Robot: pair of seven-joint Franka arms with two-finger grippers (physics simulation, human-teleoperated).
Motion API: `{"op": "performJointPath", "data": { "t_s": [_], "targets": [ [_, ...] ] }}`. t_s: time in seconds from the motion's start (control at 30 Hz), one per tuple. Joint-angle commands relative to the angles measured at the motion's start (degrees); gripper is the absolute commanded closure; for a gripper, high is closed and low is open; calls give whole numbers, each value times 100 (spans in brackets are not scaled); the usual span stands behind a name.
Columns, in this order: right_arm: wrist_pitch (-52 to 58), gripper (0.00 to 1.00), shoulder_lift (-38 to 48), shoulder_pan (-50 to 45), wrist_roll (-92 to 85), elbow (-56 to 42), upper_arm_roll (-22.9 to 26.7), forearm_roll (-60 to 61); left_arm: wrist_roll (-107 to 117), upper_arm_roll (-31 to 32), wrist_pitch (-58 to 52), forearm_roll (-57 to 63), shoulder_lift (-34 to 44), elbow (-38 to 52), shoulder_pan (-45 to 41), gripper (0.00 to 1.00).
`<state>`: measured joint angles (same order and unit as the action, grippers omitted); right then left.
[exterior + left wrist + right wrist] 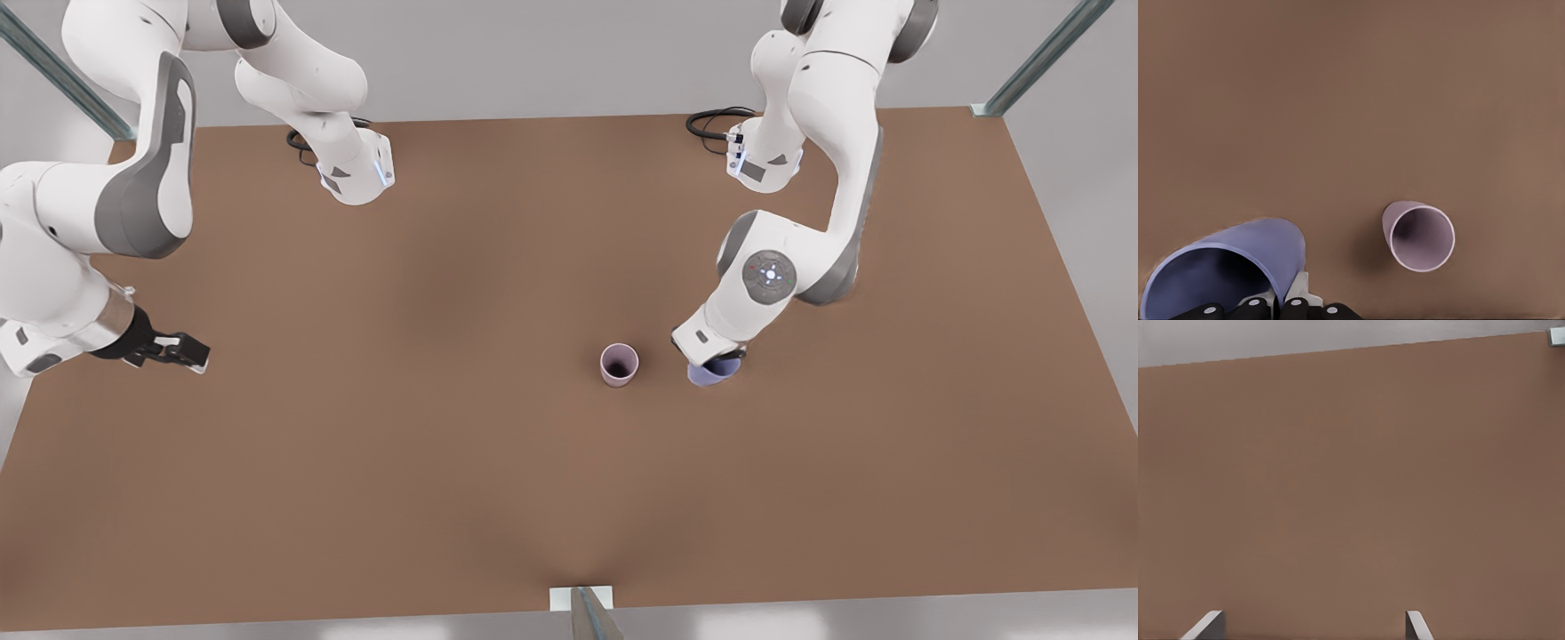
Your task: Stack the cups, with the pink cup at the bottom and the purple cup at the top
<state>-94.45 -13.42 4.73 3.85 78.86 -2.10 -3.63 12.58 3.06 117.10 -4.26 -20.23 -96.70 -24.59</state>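
Two cups: pink cup [619, 364] upright on tabletop [444, 444]; beside it, purple cup [711, 371] — grasped by left claw [717, 358]. Right claw [174, 349] — released, waiting, well apart from pink cup.

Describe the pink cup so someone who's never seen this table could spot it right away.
On the brown table, look beside the left gripper, which grips the purple cup by its rim. The pink cup stands upright alone nearby, untouched, pale pink rather than bluish.

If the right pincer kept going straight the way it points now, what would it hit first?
Probably nothing but the bare table. The right pincer, open and waiting at the front view's left, has brown tabletop ahead of it; the pink cup looks off its line, though depth is unclear.
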Motion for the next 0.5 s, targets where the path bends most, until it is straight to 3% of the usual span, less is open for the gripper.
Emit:
{"op": "performJointPath", "data": {
  "t_s": [0.0,0.47],
  "targets": [
    [-135,0,6,-7,-772,-2,0,11,3435,230,-143,-22,-33,72,-10,79],
    [-496,0,-178,-25,-763,-143,0,152,4763,248,-73,-31,-842,1110,-696,79]
  ]
}}
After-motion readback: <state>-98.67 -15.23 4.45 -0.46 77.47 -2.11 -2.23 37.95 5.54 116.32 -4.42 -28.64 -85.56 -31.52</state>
